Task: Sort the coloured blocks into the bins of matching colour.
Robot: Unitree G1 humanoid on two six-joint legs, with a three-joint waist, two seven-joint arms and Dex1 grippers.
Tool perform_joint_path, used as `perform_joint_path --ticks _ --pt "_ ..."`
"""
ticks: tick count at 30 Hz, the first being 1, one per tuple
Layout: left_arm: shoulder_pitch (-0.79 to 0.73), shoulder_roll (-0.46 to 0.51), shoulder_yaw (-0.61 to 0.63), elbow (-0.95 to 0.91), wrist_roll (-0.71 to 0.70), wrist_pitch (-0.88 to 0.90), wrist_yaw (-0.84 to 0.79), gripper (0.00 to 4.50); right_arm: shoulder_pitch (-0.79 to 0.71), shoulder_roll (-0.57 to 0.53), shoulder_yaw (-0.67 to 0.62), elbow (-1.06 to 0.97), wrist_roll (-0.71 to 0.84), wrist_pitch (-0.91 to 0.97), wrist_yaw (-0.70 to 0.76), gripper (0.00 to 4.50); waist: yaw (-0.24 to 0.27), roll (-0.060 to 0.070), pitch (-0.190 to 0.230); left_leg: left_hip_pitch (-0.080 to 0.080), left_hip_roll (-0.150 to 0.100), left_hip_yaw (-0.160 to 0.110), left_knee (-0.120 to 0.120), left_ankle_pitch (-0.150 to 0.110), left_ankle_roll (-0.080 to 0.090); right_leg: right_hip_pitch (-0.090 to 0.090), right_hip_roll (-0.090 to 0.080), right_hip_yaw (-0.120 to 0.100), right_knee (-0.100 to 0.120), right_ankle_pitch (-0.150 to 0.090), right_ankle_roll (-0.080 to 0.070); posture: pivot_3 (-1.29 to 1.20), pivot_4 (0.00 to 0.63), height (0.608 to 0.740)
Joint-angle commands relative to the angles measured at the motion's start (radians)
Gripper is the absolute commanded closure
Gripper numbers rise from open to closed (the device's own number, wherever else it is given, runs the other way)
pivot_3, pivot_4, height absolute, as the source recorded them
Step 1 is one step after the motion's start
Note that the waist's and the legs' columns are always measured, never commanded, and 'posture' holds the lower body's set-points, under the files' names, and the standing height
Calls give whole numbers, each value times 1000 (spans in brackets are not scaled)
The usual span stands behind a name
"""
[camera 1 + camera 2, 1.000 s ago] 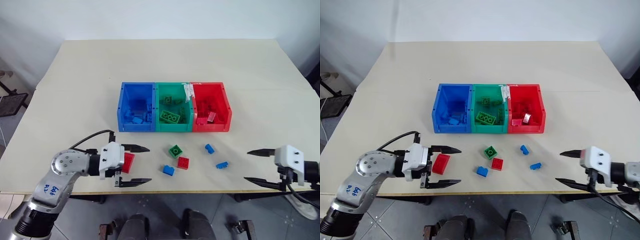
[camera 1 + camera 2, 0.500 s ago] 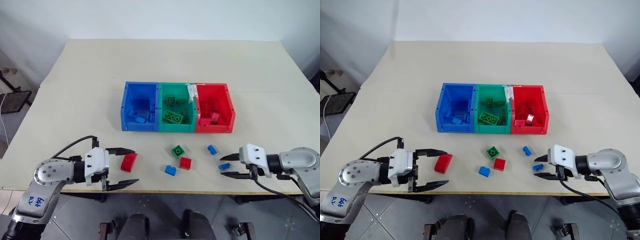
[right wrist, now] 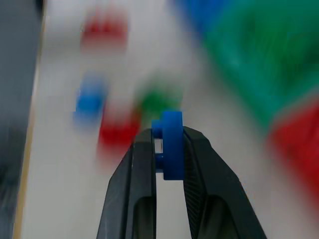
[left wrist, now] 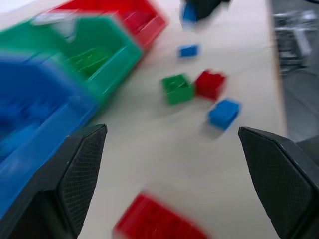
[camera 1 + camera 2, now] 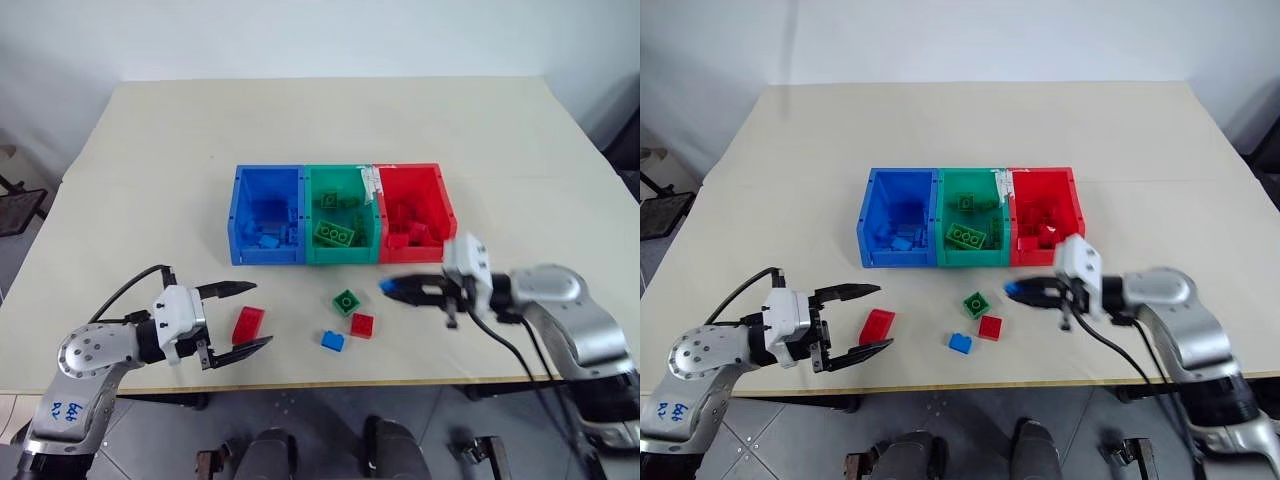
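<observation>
Cream laminate table (image 5: 180, 150), set against a pale wall over grey floor tiles, carries three joined blue, green and red plastic bins (image 5: 340, 215), before which loose studded bricks (image 5: 347, 301) lie, a small blue brick (image 3: 172, 144) is pinched by the right gripper (image 5: 392, 289), and the left gripper (image 5: 245, 318) is spread wide around a red brick (image 5: 247, 323).

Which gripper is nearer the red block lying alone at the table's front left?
Left. The open left gripper brackets the red block; the right gripper is farther off, pinching a blue block.
</observation>
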Motion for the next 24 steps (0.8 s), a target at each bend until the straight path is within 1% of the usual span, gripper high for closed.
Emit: perform_joint_path --ticks 1,3,5,8,10,12,16,21,22,23,24 --pt "61 -20 106 -5 -28 6 63 0 -166 150 72 9 -37 103 -168 4171 0 0 0 0 0 0 0 0 0 -1 0 0 2 0 0 0 150 740" --pt "87 -26 145 -3 -29 5 82 0 -279 261 101 94 -80 116 -254 4171 0 0 0 -2 0 0 0 0 -1 -5 0 0 5 0 0 0 150 740" --pt "103 -29 172 -8 -34 10 97 0 -356 338 116 177 -112 107 -295 4171 7 0 0 -5 -1 1 1 0 0 -11 -1 1 9 0 0 0 150 740" --pt "134 -32 214 -20 -36 15 116 0 -479 431 177 389 -218 7 -338 4171 0 -2 -1 -6 -2 1 1 0 0 -13 -1 1 11 0 0 0 150 740" --pt "143 -36 221 -30 -31 14 126 0 -522 468 185 482 -250 -34 -349 4171 -7 -2 -1 -6 -2 3 0 0 0 -13 -1 1 11 0 0 0 150 740" --pt "146 -40 218 -45 -31 20 138 0 -546 492 171 534 -260 -53 -354 3437 -12 -2 -1 -6 -1 3 -1 0 0 -14 -1 0 11 0 0 0 150 740" --pt "150 -41 204 -73 -47 51 146 0 -554 507 159 537 -258 -66 -329 2189 -27 -2 -1 -6 -1 2 -1 0 0 -14 -1 0 11 0 0 0 150 740" --pt "94 -26 162 -66 -49 75 134 0 -494 444 160 434 -253 -82 -254 458 -29 -2 -1 -6 0 3 -1 0 -1 -14 -1 -1 11 0 -1 0 150 740" --pt "80 -23 151 -65 -51 79 128 0 -478 425 152 405 -244 -80 -238 202 -26 -2 -1 -6 -1 3 -1 0 -1 -14 -1 0 11 0 -1 0 150 740" --pt "66 -19 140 -62 -50 81 121 0 -458 403 142 371 -234 -79 -221 40 -24 -2 -1 -6 -1 3 -1 0 -1 -14 -1 0 11 0 -1 0 150 740" --pt "46 -14 123 -56 -44 81 111 0 -431 374 127 331 -220 -83 -201 40 -23 -2 -1 -6 -1 3 0 0 -1 -14 -1 0 11 0 -1 0 150 740"
